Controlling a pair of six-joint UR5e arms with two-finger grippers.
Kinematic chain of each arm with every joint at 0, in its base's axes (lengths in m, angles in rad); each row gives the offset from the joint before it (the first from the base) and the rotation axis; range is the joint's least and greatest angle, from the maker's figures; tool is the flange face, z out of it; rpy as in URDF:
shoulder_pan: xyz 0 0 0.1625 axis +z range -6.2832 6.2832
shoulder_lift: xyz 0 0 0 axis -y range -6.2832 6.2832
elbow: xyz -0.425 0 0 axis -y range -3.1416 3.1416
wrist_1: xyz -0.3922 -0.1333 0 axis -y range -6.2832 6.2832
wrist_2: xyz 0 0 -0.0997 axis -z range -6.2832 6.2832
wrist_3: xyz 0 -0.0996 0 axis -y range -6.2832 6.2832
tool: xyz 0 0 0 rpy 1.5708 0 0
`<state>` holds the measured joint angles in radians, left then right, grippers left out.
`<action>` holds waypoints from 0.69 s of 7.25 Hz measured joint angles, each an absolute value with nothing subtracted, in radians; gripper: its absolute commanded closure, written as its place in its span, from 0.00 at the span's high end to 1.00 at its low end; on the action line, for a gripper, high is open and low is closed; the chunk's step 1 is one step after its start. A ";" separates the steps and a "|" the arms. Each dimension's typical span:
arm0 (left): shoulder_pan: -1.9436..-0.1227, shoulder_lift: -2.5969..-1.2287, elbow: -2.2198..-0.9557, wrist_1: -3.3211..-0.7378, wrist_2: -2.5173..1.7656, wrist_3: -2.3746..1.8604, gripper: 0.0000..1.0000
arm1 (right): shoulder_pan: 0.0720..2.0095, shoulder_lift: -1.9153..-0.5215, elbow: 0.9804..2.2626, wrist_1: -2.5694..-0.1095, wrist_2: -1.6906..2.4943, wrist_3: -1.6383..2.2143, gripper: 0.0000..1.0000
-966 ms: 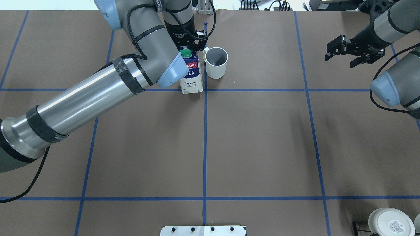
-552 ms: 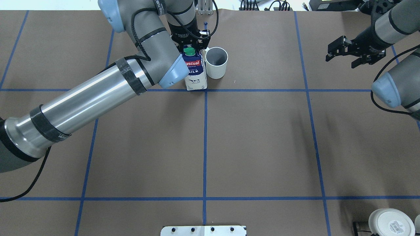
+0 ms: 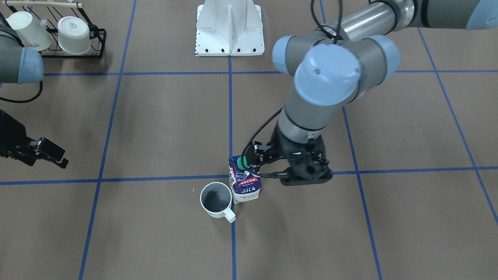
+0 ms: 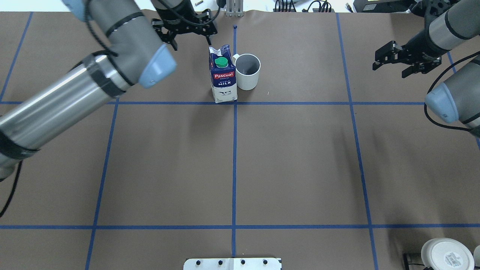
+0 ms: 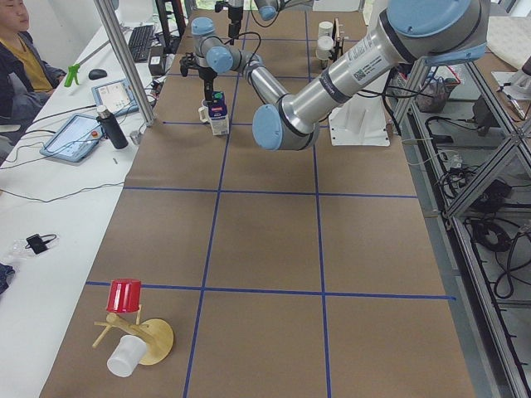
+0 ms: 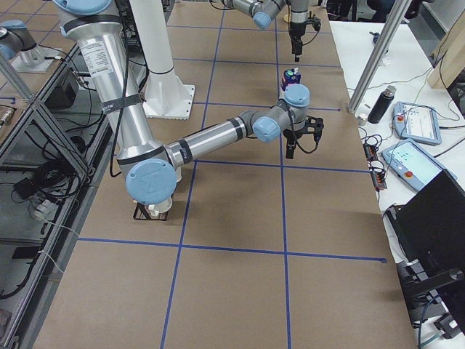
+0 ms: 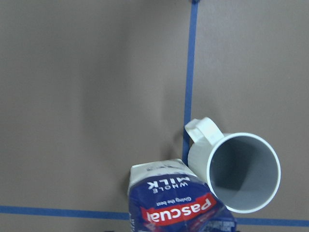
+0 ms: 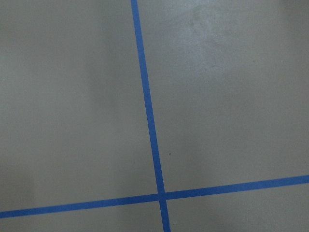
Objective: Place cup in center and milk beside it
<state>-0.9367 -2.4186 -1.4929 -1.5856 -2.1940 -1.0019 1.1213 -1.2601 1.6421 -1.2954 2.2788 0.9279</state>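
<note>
Overhead, we saw the tall navy-blue and white milk carton with a round green cap (image 4: 223,80) standing upright and free. Its base sat at the far-left corner of the crossing of two blue tape lines (image 4: 234,102). The short white mug with a dark grey inside (image 4: 247,71) stood just beside it, across the lengthwise line and also just past the crossing. We could not tell whether the two touched.

The left gripper (image 4: 192,37) hung with its fingers spread wide, holding nothing, off to the carton's far-left side. The front-facing view showed what the overhead one hid: that gripper was level with the carton's top and close beside it. The left wrist view showed none of its fingers, only the carton and the mug, its small handle (image 7: 203,131) lying over the blue line.

The right gripper (image 4: 390,67) hovered well apart near the table's right side, its fingers parted and holding nothing. Its wrist camera saw only tape and brown paper tabletop (image 8: 231,96).

The pair stood near the table's far edge (image 4: 300,12). A broad stretch of paper lay between them and the black wire rack (image 3: 102,39) of white cups at the robot's near-right corner.
</note>
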 measured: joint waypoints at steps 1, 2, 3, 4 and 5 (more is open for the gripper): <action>-0.995 -2.226 -1.678 -1.565 -2.234 -0.897 0.98 | 1.137 -1.282 1.639 -1.296 2.281 0.879 1.00; -1.043 -2.048 -1.806 -1.559 -2.251 -0.787 0.98 | 1.172 -1.314 1.632 -1.298 2.287 0.799 1.00; -1.085 -1.901 -1.880 -1.561 -2.254 -0.672 0.98 | 1.222 -1.353 1.625 -1.299 2.307 0.709 1.00; -1.137 -1.781 -1.913 -1.564 -2.254 -0.533 0.98 | 1.287 -1.401 1.622 -1.301 2.347 0.609 1.00; -1.201 -1.689 -1.916 -1.569 -2.254 -0.377 0.98 | 1.348 -1.464 1.621 -1.300 2.379 0.492 1.00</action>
